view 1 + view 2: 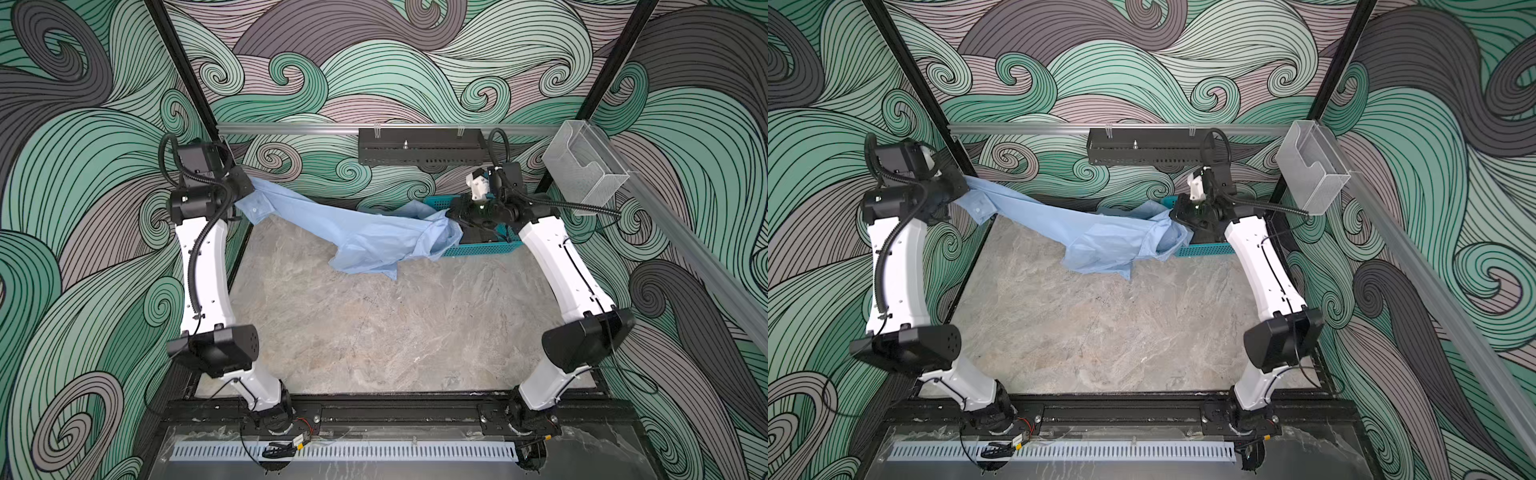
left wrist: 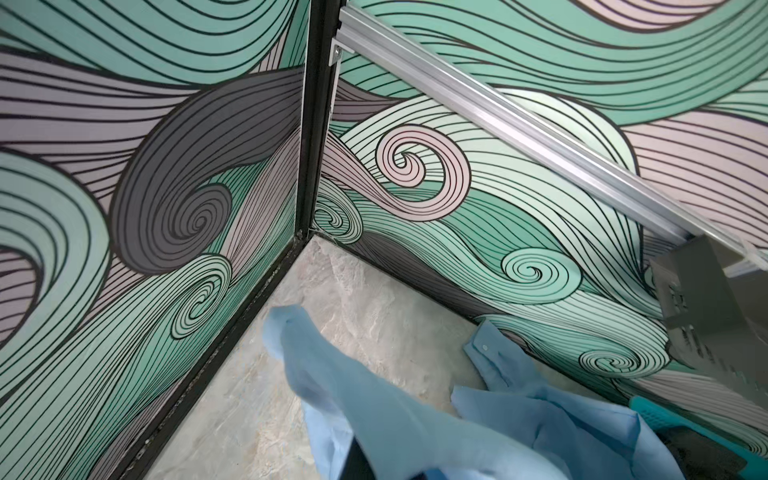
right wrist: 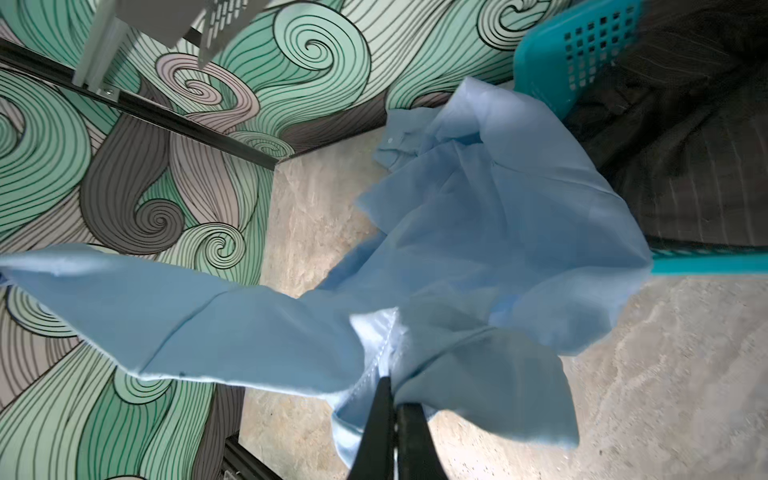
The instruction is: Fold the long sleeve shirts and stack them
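One light blue long sleeve shirt (image 1: 357, 232) (image 1: 1100, 237) hangs stretched in the air between my two grippers, in both top views. Its lowest folds sag toward the marble table (image 1: 374, 332). My left gripper (image 1: 245, 192) (image 1: 961, 193) is shut on one end, up by the far left corner. In the left wrist view the cloth (image 2: 415, 407) covers the jaws except a sliver of dark finger (image 2: 357, 461). My right gripper (image 1: 454, 217) (image 3: 394, 395) is shut on a stitched seam of the shirt (image 3: 478, 249), over the teal basket.
The teal mesh basket (image 1: 478, 248) (image 3: 582, 41) stands at the far right of the table with a dark pinstriped garment (image 3: 685, 158) in it. A black metal tray (image 1: 419, 147) hangs on the back rail and a silver-grey mesh box on the right side rail. Patterned walls close in on all sides.
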Controlling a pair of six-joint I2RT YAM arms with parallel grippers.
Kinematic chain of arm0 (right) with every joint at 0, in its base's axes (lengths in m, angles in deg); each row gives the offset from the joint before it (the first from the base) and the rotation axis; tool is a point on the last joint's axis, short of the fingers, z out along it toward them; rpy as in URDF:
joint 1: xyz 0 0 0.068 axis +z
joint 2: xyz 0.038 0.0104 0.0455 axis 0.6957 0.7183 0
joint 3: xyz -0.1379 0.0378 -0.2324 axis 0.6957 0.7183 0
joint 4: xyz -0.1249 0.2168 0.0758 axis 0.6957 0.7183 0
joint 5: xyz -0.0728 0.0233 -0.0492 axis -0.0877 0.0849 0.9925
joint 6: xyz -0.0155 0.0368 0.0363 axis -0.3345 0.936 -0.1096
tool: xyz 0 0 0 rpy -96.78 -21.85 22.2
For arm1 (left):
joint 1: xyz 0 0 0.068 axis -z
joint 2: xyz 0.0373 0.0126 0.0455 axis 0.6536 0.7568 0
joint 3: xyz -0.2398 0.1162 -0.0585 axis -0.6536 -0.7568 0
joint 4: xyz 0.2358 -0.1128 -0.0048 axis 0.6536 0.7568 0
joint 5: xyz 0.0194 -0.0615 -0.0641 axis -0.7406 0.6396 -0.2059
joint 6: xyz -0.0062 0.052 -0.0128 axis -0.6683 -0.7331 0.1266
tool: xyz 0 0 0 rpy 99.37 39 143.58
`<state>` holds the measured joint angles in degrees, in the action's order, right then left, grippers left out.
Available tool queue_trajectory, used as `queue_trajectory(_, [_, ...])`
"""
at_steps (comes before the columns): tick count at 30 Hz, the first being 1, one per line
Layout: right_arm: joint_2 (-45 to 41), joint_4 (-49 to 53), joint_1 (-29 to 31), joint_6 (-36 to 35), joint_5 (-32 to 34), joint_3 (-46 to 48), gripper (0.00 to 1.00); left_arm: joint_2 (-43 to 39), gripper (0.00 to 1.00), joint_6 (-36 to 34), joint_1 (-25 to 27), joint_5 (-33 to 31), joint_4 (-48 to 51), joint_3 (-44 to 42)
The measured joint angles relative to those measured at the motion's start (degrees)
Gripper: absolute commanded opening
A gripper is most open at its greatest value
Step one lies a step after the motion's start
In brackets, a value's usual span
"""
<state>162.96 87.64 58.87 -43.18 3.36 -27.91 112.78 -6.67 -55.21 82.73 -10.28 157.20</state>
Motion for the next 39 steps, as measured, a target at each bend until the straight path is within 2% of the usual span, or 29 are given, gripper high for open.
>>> queue_trajectory(3, [5.9,-2.2,0.9,0.4,-3.0,-9.4,0.0,7.9,0.0,1.2,-1.2,1.4,2.3,14.0])
queue_trajectory(5, [8.6,-4.0,1.8,0.5,-5.1,-14.5,0.0,8.0,0.0,2.1,-2.4,2.3,1.8,15.7])
queue_trajectory(7, [9.1,-4.8,2.7,0.4,-6.4,-16.8,0.0,5.1,0.0,2.9,-3.4,3.2,1.9,13.4])
queue_trajectory(8, [8.5,-4.8,3.1,0.1,-6.8,-16.9,0.0,2.6,0.0,3.2,-3.7,4.0,1.7,10.7])
queue_trajectory(10, [6.1,-4.3,3.7,-0.7,-6.7,-14.6,0.0,-5.2,0.0,4.1,-4.3,7.1,-0.1,0.2])
queue_trajectory(14, [-4.2,-2.8,3.3,-1.6,-4.4,1.3,0.0,-24.6,0.0,8.0,-2.5,13.9,-5.5,-28.8])
queue_trajectory(18, [-11.3,-0.1,2.6,-2.5,-1.4,16.2,0.0,-37.3,0.0,11.8,5.7,18.3,-6.3,-50.4])
queue_trajectory(22, [-14.5,3.9,1.9,-4.2,3.1,26.8,0.0,-44.1,0.0,16.0,15.8,20.6,-5.2,-64.6])
queue_trajectory(26, [-18.3,8.5,0.0,-5.1,9.0,35.2,0.0,-49.6,0.0,22.4,31.3,21.3,-4.9,-76.0])
queue_trajectory(30, [-21.7,11.5,-3.0,-5.1,14.2,40.2,0.0,-49.4,0.0,29.3,47.7,19.7,-7.1,-83.7])
queue_trajectory(31, [-22.5,11.9,-3.8,-5.1,15.3,41.5,0.0,-48.0,0.04,30.8,51.3,19.5,-7.8,-84.8])
queue_trajectory(32, [-23.4,12.4,-4.6,-5.1,16.5,42.9,0.0,-45.8,0.13,32.0,55.0,19.1,-8.4,-85.1])
queue_trajectory(34, [-25.0,13.3,-6.4,-5.0,18.4,45.2,0.0,-41.0,0.52,33.1,60.2,18.6,-9.7,-84.3])
queue_trajectory(35, [-25.7,13.7,-7.3,-5.1,19.0,46.1,0.0,-38.4,0.66,33.5,62.4,18.5,-10.2,-83.3])
queue_trajectory(37, [-27.4,14.4,-9.2,-5.2,20.2,47.3,0.0,-35.2,0.8,33.5,64.8,18.1,-10.6,-81.0])
queue_trajectory(39, [-29.0,15.0,-10.9,-5.4,20.9,47.9,0.0,-35.1,0.94,32.6,65.0,15.2,-9.9,-77.9])
